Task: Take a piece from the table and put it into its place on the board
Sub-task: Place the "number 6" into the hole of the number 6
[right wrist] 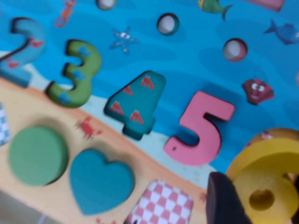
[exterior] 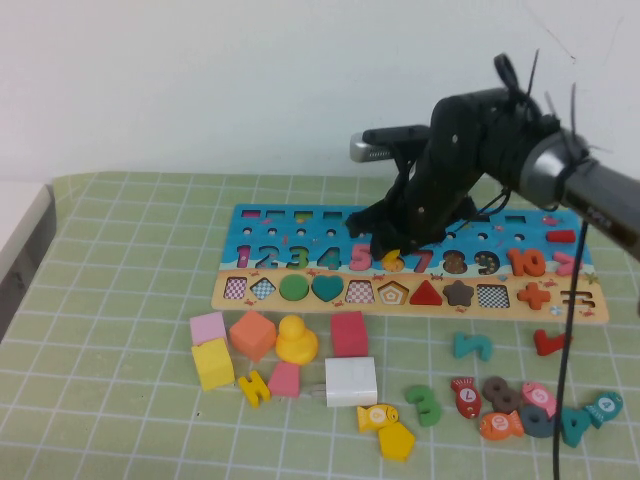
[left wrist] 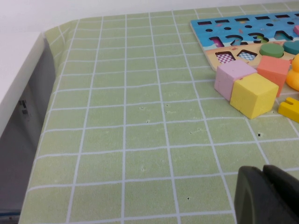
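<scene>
The board (exterior: 300, 225) lies across the middle of the green mat, with coloured numerals on its blue band (right wrist: 187, 56) and shape pieces on the tan strip. My right gripper (exterior: 395, 245) reaches down from the right onto the band between the pink 5 (right wrist: 201, 130) and the red 7. It is shut on the piece (exterior: 393, 261), a yellow 6. In the right wrist view the piece (right wrist: 266, 186) sits tilted, with a dark finger (right wrist: 224, 200) pressed against its side. My left gripper (left wrist: 264, 186) hovers shut and empty over bare mat near the table's left side.
Loose blocks lie in front of the board: a pink cube (exterior: 207, 327), yellow cube (exterior: 213, 363), orange cube (exterior: 252, 334), yellow duck (exterior: 296, 340) and white block (exterior: 351, 381). A yellow 4 (exterior: 254, 387), green 3 (exterior: 425, 405) and fish pieces (exterior: 500, 424) lie nearer. A white ledge (left wrist: 18, 93) borders the left.
</scene>
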Available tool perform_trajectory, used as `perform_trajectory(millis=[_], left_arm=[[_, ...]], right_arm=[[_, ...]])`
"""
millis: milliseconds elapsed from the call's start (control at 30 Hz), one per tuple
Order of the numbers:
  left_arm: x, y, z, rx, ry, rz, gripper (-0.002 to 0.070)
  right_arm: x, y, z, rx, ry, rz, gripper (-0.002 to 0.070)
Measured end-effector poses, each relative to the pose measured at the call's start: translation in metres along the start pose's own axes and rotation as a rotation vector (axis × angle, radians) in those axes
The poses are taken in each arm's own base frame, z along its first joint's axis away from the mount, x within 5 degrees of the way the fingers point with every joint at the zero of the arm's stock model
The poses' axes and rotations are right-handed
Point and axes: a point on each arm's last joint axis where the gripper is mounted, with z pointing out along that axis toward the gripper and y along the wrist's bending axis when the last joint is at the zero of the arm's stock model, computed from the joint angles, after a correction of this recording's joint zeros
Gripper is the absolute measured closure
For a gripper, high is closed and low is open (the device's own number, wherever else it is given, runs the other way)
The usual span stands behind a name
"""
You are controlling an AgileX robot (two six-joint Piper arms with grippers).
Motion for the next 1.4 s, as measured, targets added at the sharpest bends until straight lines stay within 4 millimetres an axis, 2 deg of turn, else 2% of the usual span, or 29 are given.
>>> perform_trajectory(millis=[133,467,1133,1400], left_arm=[[0.0,0.0,0.0,0.0,0.0,0.011,0.0677],[0.0,0.0,0.0,0.0,0.0,0.011,0.0677],[0.0,0.0,0.0,0.0,0.0,0.011,0.0677],[0.0,0.0,0.0,0.0,0.0,0.011,0.0677]], right_arm=[[0.001,-0.002,0.015,0.003,0.014,0.015,0.0399],[0.002,-0.006,0.027,0.02,0.018,0.05,0.0399],[0.002,-0.008,0.028,0.022,0.013,0.088,0.0399],[-0.006,-0.011,0.014,0.05,0.005,0.099,0.0399]])
